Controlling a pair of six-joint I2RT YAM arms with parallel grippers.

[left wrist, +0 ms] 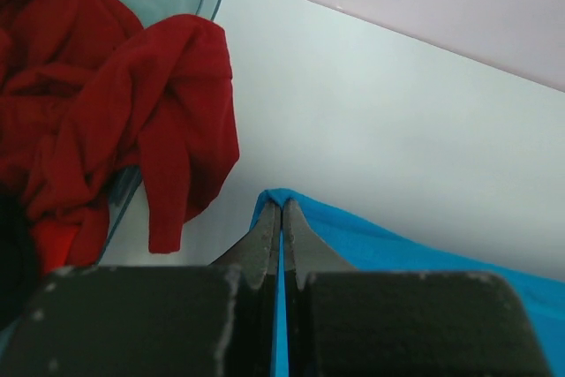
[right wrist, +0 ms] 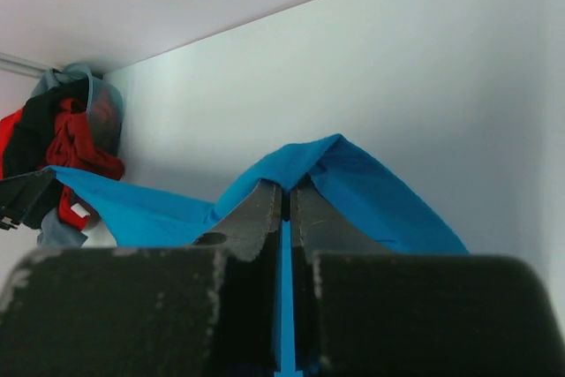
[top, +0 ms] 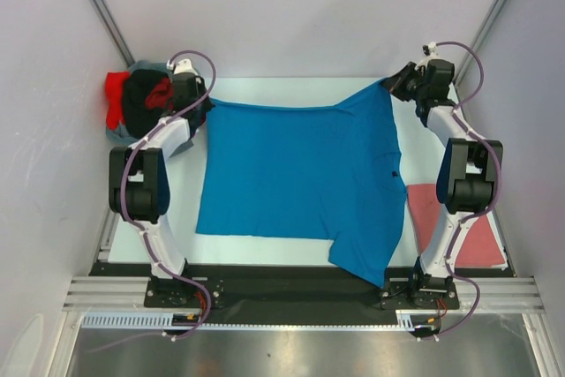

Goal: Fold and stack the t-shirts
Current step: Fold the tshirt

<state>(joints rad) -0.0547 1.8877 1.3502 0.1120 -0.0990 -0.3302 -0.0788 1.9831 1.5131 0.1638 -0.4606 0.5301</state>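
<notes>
Over white table (top: 291, 90), left tool (left wrist: 281, 206), right tool (right wrist: 287, 185) pinch blue t-shirt (top: 291, 174)

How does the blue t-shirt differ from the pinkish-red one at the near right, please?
The blue t-shirt lies spread wide across the middle; the pinkish-red t-shirt is a smaller, neat rectangle. The left gripper and right gripper pinch the blue one's far edge; no gripper holds the pinkish-red one. Both are plain and lie on the table.
</notes>
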